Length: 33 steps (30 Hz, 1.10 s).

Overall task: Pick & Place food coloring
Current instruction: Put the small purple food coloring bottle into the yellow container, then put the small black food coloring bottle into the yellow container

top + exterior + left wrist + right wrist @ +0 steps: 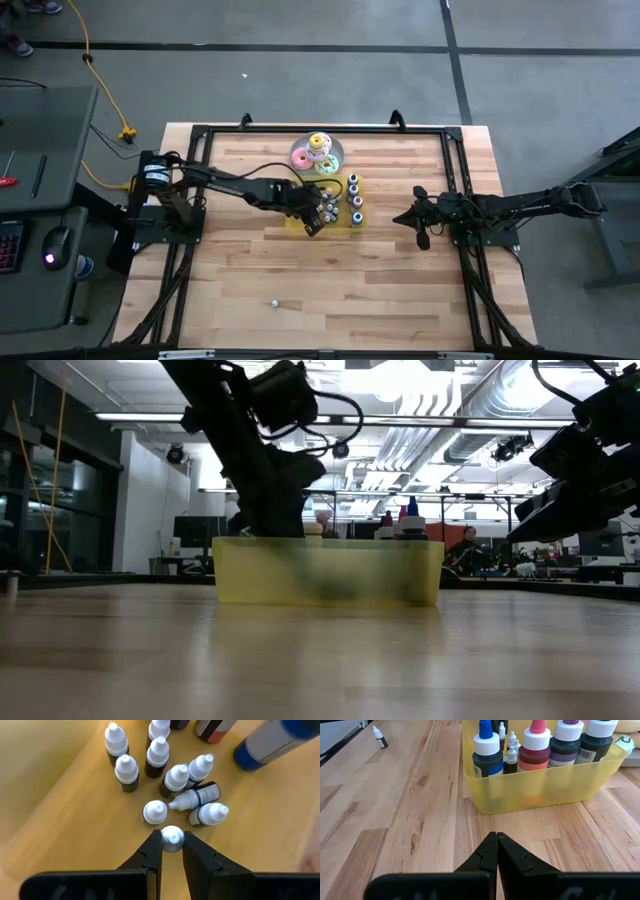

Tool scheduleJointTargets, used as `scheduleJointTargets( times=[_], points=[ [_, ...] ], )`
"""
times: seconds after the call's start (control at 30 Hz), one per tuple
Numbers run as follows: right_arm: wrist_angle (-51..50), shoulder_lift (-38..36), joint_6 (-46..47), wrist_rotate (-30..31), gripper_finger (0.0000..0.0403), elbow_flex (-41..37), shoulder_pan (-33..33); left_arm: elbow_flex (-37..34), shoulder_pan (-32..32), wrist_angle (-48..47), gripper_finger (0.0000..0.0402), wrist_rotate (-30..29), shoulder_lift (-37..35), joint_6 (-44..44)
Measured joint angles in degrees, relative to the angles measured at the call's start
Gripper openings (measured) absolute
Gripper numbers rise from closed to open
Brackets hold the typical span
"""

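Note:
The food coloring is a cluster of tiny white-capped bottles (150,765) standing on the floor of a translucent yellow tray (340,228); one of them (196,797) lies on its side. My left gripper (172,841) reaches down into the tray's left half (318,218) and is shut on one small bottle. My right gripper (496,840) waits shut above the table to the right of the tray (420,222). Another tiny bottle (275,302) stands alone on the table near the front edge. My left gripper pinches the round white cap (173,836) of one small bottle between its two fingertips. The fingers come slanting down from the table's left side. The bottle stands upright under the cap, which hides its body; whether its base rests on the tray floor I cannot tell.
Larger bottles with white caps (486,755) fill the tray's right half (355,195). A plate of pastel ring toys (318,153) sits just behind the tray. Black frame rails (460,170) run along the table's edges. Bare wood lies in front of the tray.

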Motion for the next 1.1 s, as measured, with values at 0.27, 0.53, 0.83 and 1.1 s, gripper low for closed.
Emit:
scheduleJointTargets(
  times=[0.27, 0.53, 0.83, 1.1],
  points=[
    [-0.2, 0.0, 0.0, 0.0, 0.0000, 0.0, 0.0, -0.1, 0.0, 1.5, 0.0047, 0.2, 1.6, 0.2],
    [0.0, 0.0, 0.0, 0.0, 0.0000, 0.0, 0.0, 0.0, 0.0, 2.3, 0.0054, 1.8, 2.2, 3.1],
    [0.0, 0.0, 0.0, 0.0, 0.0000, 0.0, 0.0, 0.0, 0.0, 2.4, 0.0131, 2.1, 2.2, 4.8],
    [0.0, 0.0, 0.0, 0.0, 0.0000, 0.0, 0.0, 0.0, 0.0, 2.4, 0.0172, 2.1, -0.3, 7.8]
  ],
)
